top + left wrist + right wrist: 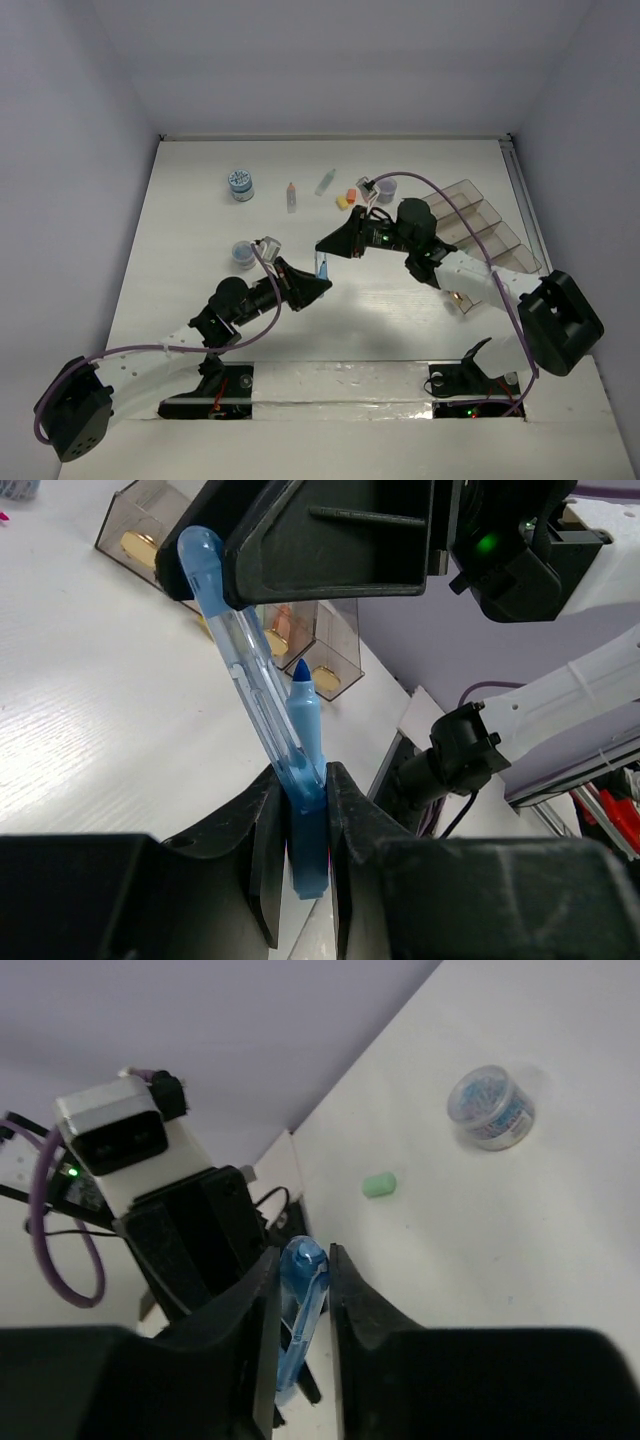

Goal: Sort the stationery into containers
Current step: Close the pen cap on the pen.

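Note:
A blue pen (322, 268) is held between both grippers above the table's middle. My left gripper (300, 780) is shut on the pen's blue barrel (308, 730), whose tip is bare and points up. My right gripper (303, 1255) is shut on the pen's clear blue cap (300, 1300). The cap (230, 640) lies slanted alongside the barrel, with its lower end at the left jaws. In the top view the left gripper (310, 285) and right gripper (325, 247) meet tip to tip. The smoky-brown organiser tray (480, 225) stands at the right.
Further back lie a blue-white tub (240, 185), a purple tub (243, 253), a pinkish pen (291, 196), a green pen (325, 181) and orange and yellow erasers (346, 198). The right wrist view shows a green eraser (379, 1185) and a round tub (490, 1108).

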Robot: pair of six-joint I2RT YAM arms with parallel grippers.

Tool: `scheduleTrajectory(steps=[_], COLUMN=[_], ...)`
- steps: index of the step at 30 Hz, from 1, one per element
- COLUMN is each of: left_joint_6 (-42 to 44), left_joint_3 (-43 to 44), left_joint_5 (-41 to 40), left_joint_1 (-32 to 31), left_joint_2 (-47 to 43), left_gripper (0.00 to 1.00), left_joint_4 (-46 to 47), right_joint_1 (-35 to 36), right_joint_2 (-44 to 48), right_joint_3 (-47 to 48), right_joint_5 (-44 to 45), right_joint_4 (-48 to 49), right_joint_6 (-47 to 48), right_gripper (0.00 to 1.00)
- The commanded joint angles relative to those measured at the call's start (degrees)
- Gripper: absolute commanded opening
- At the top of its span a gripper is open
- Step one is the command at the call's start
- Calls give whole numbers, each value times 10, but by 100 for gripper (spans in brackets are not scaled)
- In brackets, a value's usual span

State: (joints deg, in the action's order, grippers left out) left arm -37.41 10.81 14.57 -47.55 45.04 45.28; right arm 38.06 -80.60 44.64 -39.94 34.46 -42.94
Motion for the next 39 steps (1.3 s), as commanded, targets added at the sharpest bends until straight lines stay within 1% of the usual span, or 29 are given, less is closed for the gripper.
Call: scheduleTrajectory(steps=[1,5,10,15,26,33,39], left_joint_6=[-11,-35,-81,-79,-48,-35,-35], left_joint_3=[3,3,-10,3,28,35,38], left_joint_5=[-11,-43,-66,-62,-41,-54,-78], left_joint_1=[-2,-2,-2,-2,-2,-2,-2], left_joint_2=[-12,-21,-36,-36,-7,-22,-47], left_gripper=[0,0,0,0,0,0,0], left_joint_4=[29,17,41,43,45,25,3], right_joint_1=[1,1,1,1,11,17,28], right_joint_2=[16,27,40,30,3,1,7], right_joint_3=[-12,-30,-54,-57,-38,-31,-39], right_joint_5=[-17,-9,2,-18,-22,-19,-15], right_joint_4=[37,55,98,115,55,17,6], right_joint_6=[2,0,-3,-11,15,32,42], right_gripper=[20,13,9,8,7,7,3])
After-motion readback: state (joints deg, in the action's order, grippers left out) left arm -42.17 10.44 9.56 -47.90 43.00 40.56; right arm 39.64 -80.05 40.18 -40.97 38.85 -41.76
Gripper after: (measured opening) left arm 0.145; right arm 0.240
